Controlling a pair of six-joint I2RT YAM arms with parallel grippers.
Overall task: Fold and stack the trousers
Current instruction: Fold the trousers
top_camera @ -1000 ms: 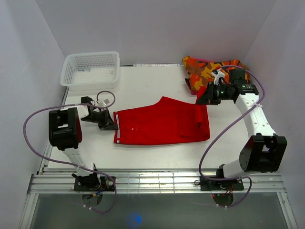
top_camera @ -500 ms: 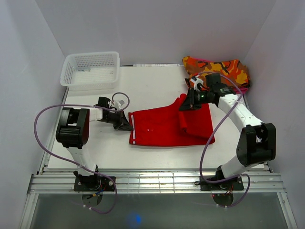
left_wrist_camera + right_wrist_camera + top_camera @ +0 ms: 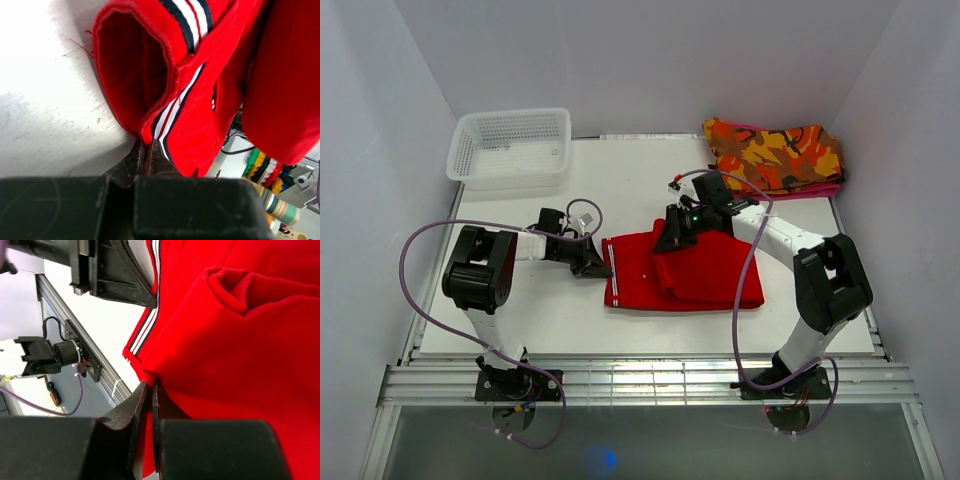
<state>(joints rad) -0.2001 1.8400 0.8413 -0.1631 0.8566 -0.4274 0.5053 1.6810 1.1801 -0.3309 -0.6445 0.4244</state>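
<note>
Close view of bunched red trousers (image 3: 220,85) lying on a white worktop (image 3: 45,105). At the bottom, the left gripper (image 3: 148,156), its dark fingers pressed together, pinches a folded edge trimmed with a white, navy and red striped band (image 3: 172,114).

White links (image 3: 775,232), black joints (image 3: 478,270) and looping purple cables (image 3: 401,272) lead to the black left tool (image 3: 605,272) and right tool (image 3: 661,247).
</note>
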